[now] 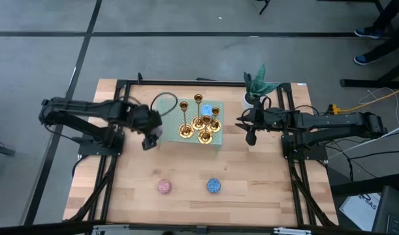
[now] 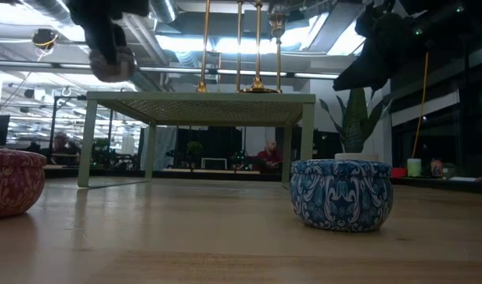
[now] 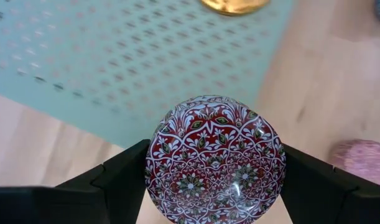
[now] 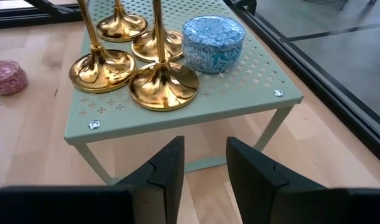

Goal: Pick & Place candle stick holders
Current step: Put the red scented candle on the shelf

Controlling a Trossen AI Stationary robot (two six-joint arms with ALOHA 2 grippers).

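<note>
1. On the near part of the wooden surface [image 1: 251,202] lay two round tins, well apart: a pink tin [image 1: 163,187] and a blue tin [image 1: 213,186].
2. Farther back, the left gripper [image 1: 149,140] hung just beside the left edge of the green stand [image 1: 219,145]. Its fingers [image 3: 118,180] were spread wide and pinched a red patterned tin [image 3: 216,158] from both sides, above the surface.
3. The right gripper [image 1: 251,135] hung to the right of the stand, apart from it. Its fingers [image 4: 168,165] held nothing, with a narrow gap between them.
4. The four candlesticks [image 1: 204,124] stood upright on top of the stand, close together, their gold bases [image 4: 163,86] nearly touching.
5. A pale blue tin [image 4: 213,40] sat on the stand just beside the candlesticks.
6. At the far edge stood a plant [image 1: 257,85] in a white pot.
</note>
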